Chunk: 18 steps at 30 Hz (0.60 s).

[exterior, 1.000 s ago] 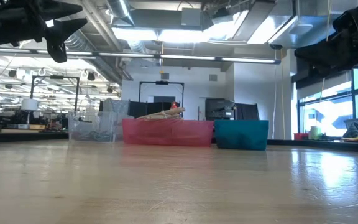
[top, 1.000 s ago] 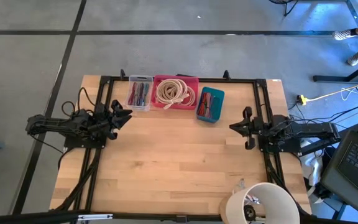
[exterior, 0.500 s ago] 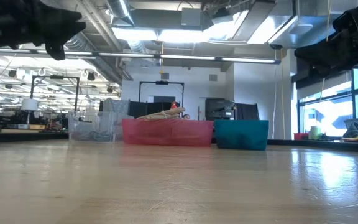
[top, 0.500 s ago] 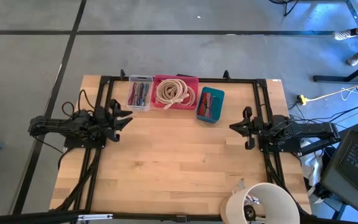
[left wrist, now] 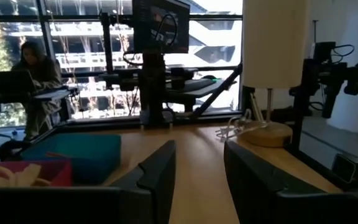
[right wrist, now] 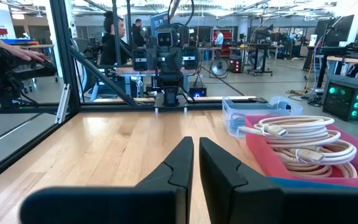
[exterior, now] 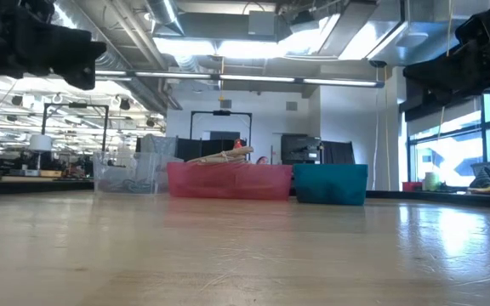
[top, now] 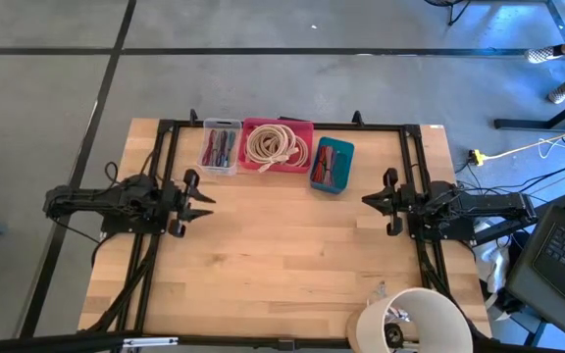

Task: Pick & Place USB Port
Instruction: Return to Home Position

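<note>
Three bins stand in a row at the table's far edge: a clear bin (top: 220, 147) with red and dark cables, a red bin (top: 278, 145) with coiled cream USB cables (right wrist: 300, 138), and a teal bin (top: 331, 165) with more cables. I cannot make out a separate USB port. My left gripper (top: 202, 196) hovers open and level over the table's left side, with nothing between its fingers (left wrist: 160, 171). Level over the right side, my right gripper (top: 367, 201) is shut and holds nothing, its fingers (right wrist: 182, 163) pointing across the table.
A lamp with a white shade (top: 412, 319) stands at the table's near right corner. A dark frame (top: 282, 125) runs around the table's edges. Bare wood (top: 282, 245) lies between the arms. People sit at desks in the room beyond.
My left gripper has swung from slanting toward the far bins to pointing level across the table. It has rolled about its own axis and sunk a little. My right arm has kept still.
</note>
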Each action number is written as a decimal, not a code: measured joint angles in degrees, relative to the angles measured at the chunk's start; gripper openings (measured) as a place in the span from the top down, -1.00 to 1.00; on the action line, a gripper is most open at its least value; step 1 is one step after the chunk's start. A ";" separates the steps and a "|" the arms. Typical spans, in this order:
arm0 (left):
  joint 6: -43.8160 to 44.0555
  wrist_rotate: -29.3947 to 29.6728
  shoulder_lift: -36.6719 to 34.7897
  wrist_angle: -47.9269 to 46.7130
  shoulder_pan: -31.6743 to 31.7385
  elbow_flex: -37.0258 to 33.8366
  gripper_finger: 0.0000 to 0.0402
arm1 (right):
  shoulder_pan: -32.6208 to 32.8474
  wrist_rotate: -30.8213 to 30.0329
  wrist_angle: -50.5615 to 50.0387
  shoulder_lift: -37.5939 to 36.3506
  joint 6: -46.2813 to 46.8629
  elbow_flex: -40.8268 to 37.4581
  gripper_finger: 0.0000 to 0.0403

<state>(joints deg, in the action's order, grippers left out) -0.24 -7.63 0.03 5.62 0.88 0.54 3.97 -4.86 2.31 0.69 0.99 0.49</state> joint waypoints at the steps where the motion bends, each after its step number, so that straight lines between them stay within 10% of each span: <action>1: -0.05 -0.01 -0.02 -0.29 0.06 0.00 0.37 | 0.00 0.00 0.00 0.00 0.00 0.00 0.85; 18: 0.03 0.52 0.18 -0.74 0.38 -0.02 0.37 | 0.00 -0.02 -0.09 0.00 0.00 0.00 0.85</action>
<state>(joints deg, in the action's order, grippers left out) -0.21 -7.11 0.21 4.89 1.26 0.51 3.97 -4.89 2.22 0.69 0.99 0.49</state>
